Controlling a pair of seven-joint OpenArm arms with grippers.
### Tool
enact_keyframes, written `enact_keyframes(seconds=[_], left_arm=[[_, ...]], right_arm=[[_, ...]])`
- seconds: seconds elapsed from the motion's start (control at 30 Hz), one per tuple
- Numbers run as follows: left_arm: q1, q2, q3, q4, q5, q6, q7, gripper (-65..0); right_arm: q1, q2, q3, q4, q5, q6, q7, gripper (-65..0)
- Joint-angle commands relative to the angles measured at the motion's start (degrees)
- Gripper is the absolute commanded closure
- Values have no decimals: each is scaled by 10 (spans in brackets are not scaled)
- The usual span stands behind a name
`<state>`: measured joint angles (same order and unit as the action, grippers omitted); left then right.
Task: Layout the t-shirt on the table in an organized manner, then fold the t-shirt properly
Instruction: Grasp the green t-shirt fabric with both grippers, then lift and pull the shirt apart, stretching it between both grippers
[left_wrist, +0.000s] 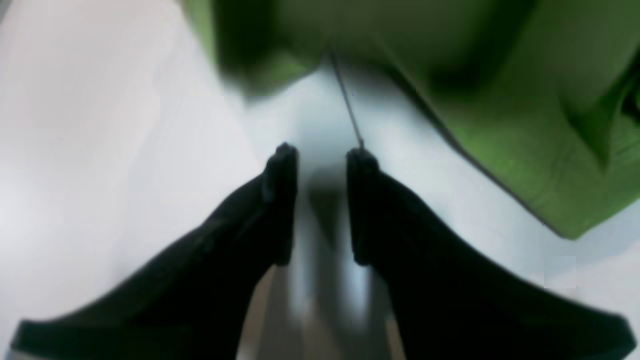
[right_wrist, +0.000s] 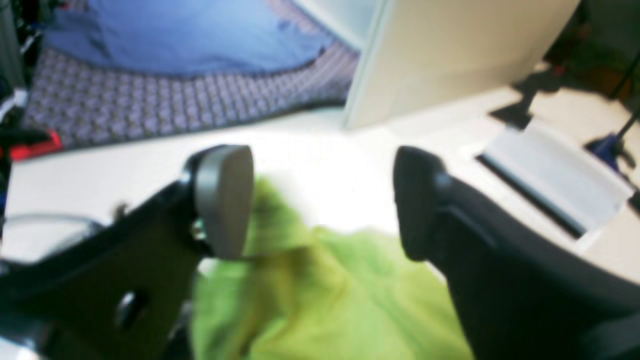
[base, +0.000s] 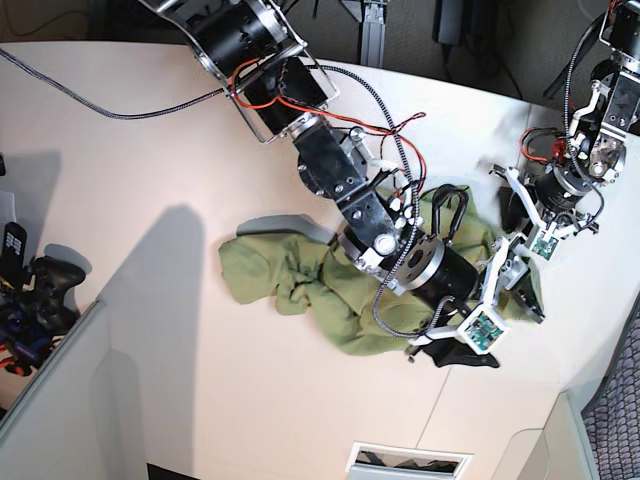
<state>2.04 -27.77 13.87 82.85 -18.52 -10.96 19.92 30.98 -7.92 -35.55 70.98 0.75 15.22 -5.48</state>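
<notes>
The light olive-green t-shirt (base: 300, 275) lies crumpled on the white table (base: 150, 150), running from the middle to the right under both arms. My right gripper (right_wrist: 320, 200) is open wide, and the t-shirt (right_wrist: 325, 300) bunches just below and between its fingers; nothing is gripped. In the base view the right gripper (base: 462, 350) sits at the shirt's near right edge. My left gripper (left_wrist: 321, 152) is open with a narrow gap and empty, over bare table beside the t-shirt (left_wrist: 525, 125), on the thin dark seam line (left_wrist: 347, 105). In the base view the left gripper (base: 518, 262) is at the shirt's right end.
A raised white-grey panel (base: 50, 400) stands at the near left corner, with a black controller (base: 45, 280) beside it. A slotted tray (base: 410, 462) sits at the near edge. A black cable (base: 100, 100) crosses the far left. The curved table edge (base: 600, 330) runs close on the right.
</notes>
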Motion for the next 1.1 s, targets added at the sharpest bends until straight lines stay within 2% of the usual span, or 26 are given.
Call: enact_keyframes(seconds=[0.0,0.17,0.3,0.37,0.43,0.57,0.73,0.83,0.93,1.07], left_arm=[[-8,-6,-4,8,0,2,-8,-215],[-11,-7,-4,12,12,6,-9,-215],[-18,-10,-4,56,70,100,-2,-215],[-20,-15,-4,91,85,121,17,-215],[-20,-21,-4,120,84,122,29,-215],[-22,-24,-4,141,72,123,28,-215],[-22,-19,-4,141,64,123,31,-215],[-19,-19,-19,141,64,147,46,-215],[-15,-19,-32,141,33,145,46,-215],[-18,-13,-33,141,29,144,42,-215]], right_arm=[[15,-8,3,0,5,-3,23,-438],[-19,-8,42,23,-11,-4,24,-438],[-52,-7,130,71,-14,-4,24,-438],[-64,-7,182,82,-14,-4,24,-438],[-75,-7,231,82,-10,-4,18,-438],[-100,-5,318,82,1,-4,-40,-438],[-150,18,405,82,22,-4,-52,-438],[-183,36,440,82,39,-4,-55,-438],[-218,47,461,82,46,-4,-55,-438],[-237,47,474,78,46,-4,-54,-438]])
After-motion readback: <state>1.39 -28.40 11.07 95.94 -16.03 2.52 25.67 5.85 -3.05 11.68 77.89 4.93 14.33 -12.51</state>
